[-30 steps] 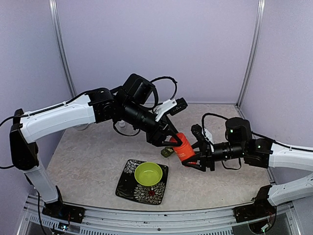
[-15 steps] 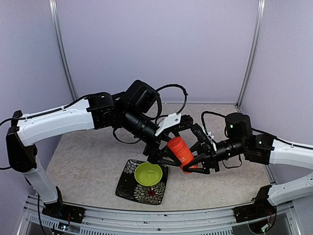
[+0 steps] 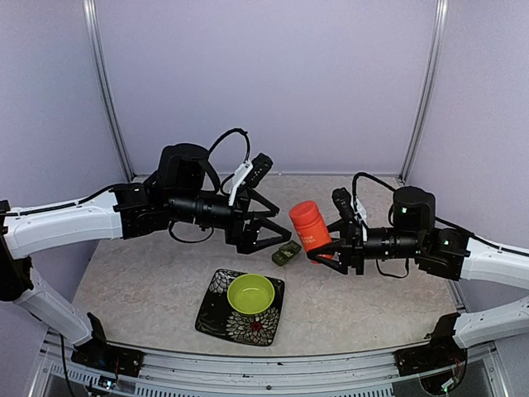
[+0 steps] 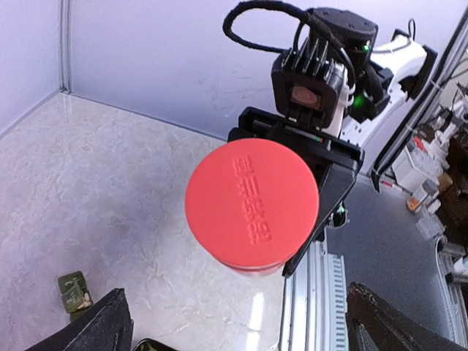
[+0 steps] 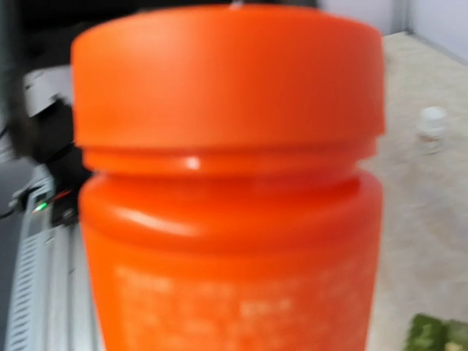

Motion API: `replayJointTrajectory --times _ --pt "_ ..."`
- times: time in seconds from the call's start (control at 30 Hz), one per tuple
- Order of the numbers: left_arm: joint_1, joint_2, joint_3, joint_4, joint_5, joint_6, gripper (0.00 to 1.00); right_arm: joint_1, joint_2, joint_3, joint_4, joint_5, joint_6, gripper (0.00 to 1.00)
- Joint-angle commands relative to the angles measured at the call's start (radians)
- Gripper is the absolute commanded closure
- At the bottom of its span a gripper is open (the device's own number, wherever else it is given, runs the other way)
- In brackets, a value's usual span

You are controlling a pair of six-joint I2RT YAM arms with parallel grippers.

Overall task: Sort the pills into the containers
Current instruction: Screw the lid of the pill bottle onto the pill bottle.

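Tabletop (image 3: 149, 273), right end effector (image 3: 321, 249) holding bottle (image 3: 307, 222) aloft

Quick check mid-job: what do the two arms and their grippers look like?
The left arm and right arm have white shell links with black joints and wrists. The left gripper and right gripper are black and two-fingered. A black cable loops over each wrist. Small green lights glow on the right arm.
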Motion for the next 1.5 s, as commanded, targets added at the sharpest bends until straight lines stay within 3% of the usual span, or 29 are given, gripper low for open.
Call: replayJointTrajectory --times 0.0,0.27,1.13,1.47 --pt "-0.02 -0.018 -0.045 0.291 -0.094 -0.233 0.01 0.003 0.022 -0.005 0.118 0.116 0.017 0.83" --pt "-0.051 0.028 -0.004 0.328 -0.237 -0.327 0.01 0.022 0.076 0.001 0.183 0.161 0.024 0.84" --pt "-0.092 0.085 0.05 0.287 -0.252 -0.335 0.01 0.035 0.123 0.029 0.172 0.23 0.035 0.86" --pt "-0.098 0.096 0.052 0.293 -0.24 -0.337 0.01 0.042 0.162 0.031 0.19 0.188 0.038 0.87"
